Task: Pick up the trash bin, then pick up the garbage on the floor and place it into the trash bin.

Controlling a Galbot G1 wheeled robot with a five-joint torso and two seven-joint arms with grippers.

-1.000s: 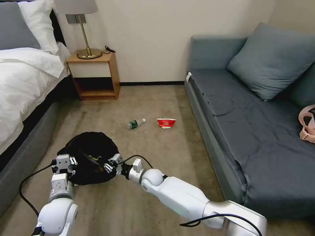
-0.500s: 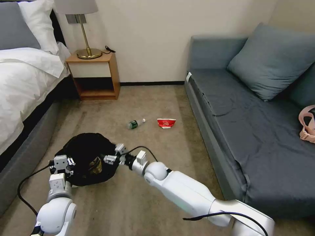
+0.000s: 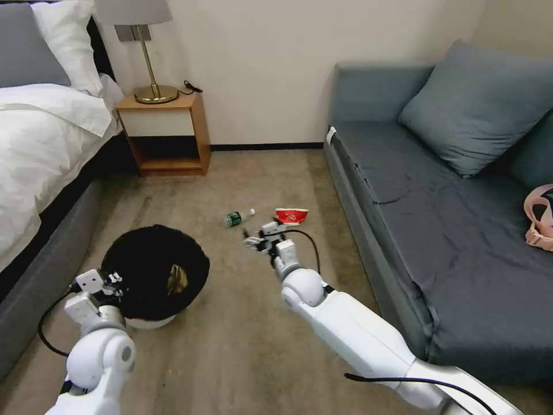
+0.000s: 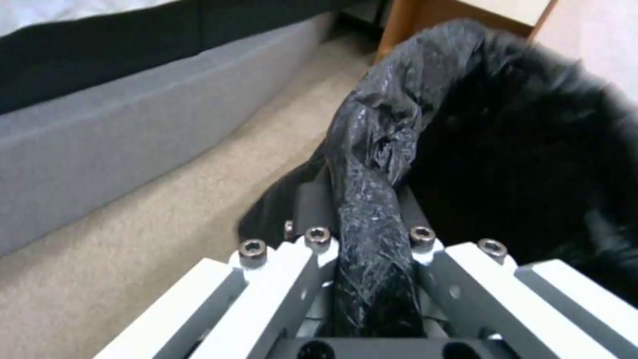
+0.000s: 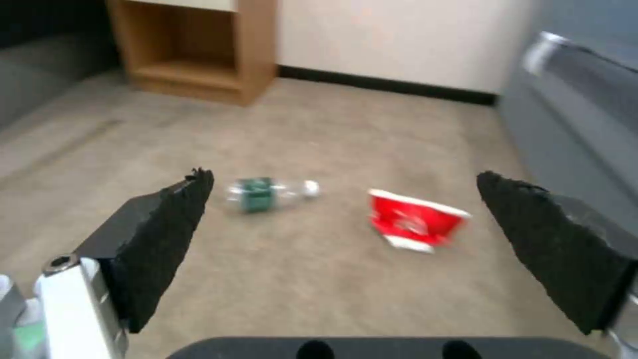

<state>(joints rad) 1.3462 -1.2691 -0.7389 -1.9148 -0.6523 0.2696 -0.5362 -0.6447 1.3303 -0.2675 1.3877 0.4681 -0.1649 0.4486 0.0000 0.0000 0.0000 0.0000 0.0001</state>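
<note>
The trash bin (image 3: pixel 155 276), white with a black bag over its rim, hangs low on the left. My left gripper (image 3: pixel 106 282) is shut on its bagged rim (image 4: pixel 372 219). A gold-and-dark wrapper (image 3: pixel 178 279) lies inside it. On the carpet ahead lie two pieces of garbage, a clear bottle (image 3: pixel 238 217) with a green label and a crushed red-and-white carton (image 3: pixel 291 216). My right gripper (image 3: pixel 257 237) is open and empty, stretched out above the floor just short of them. Its wrist view shows the bottle (image 5: pixel 269 192) and carton (image 5: pixel 412 222) between its spread fingers (image 5: pixel 166 224).
A grey sofa (image 3: pixel 438 190) with cushions runs along the right. A bed (image 3: pixel 40 150) lines the left, with a wooden nightstand (image 3: pixel 164 135) and lamp against the back wall. Open carpet lies between them.
My right gripper has left the bin's rim and swung forward to the right, toward the bottle and carton. The bin has tilted more upright in my left gripper, which dropped slightly.
</note>
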